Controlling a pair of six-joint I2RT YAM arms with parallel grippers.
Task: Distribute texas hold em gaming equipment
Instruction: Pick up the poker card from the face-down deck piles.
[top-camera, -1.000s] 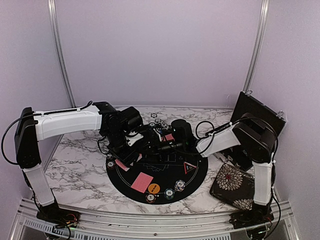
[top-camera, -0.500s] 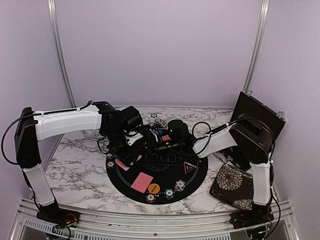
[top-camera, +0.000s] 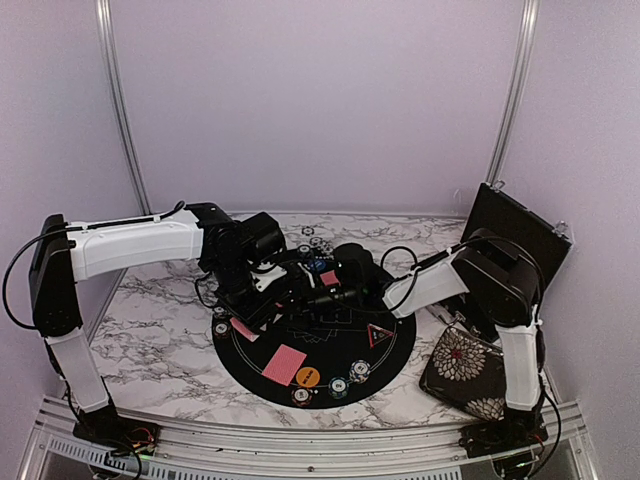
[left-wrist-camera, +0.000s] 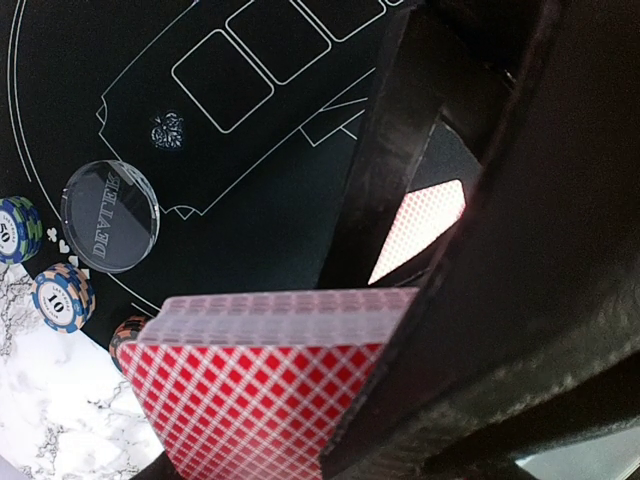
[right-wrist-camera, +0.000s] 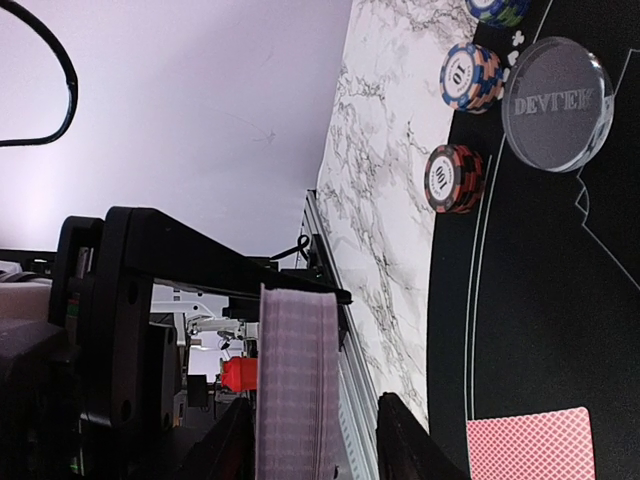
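Left wrist: L end effector (left-wrist-camera: 318, 345) clamps 1 deck (left-wrist-camera: 245, 405); R end effector (right-wrist-camera: 312, 442) unclear.

Lettering like "DEALER" is being shown on the clear disc (right-wrist-camera: 556, 103); "10" is being displayed on the orange-blue chips (right-wrist-camera: 468, 77), and "100" on the red-black chips (right-wrist-camera: 452, 178).

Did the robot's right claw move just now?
Yes. The right gripper slid left in the top view, getting farther from the triangle, which stayed put.
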